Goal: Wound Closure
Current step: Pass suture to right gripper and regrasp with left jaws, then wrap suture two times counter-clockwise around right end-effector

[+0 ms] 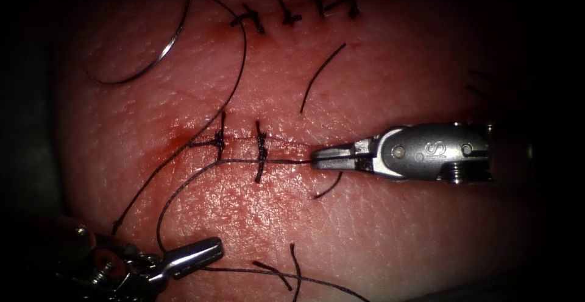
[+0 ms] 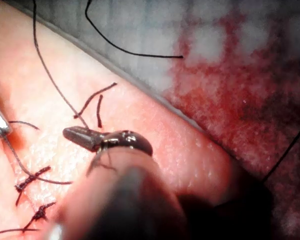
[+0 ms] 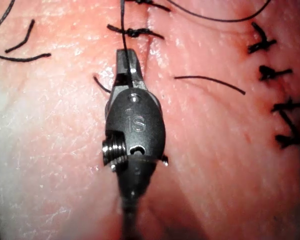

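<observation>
In the endoscope view, the thread point(image 1: 183, 186) is gripped at the cut point(image 1: 244, 150) by the clenched right tool point(image 1: 317, 158) and lower left by the closed left tool point(image 1: 210, 250), while the needle point(image 1: 155, 58) lies free on the tissue point(image 1: 396, 229) at upper left. In the left wrist view, the left tool's grip is hard to make out. In the right wrist view, thread is seen clamped in the right tool point(image 3: 126, 56).

The left hand point(image 1: 207, 250) has its shaft cut off at the endoscope view's lower left corner, and in its own wrist view the near part is a dark blur. The thread point(image 1: 183, 186) runs off the bottom edge. The right hand point(image 1: 323, 158) fades into darkness behind its wrist. The needle point(image 1: 152, 58) has a tip too faint to tell.
</observation>
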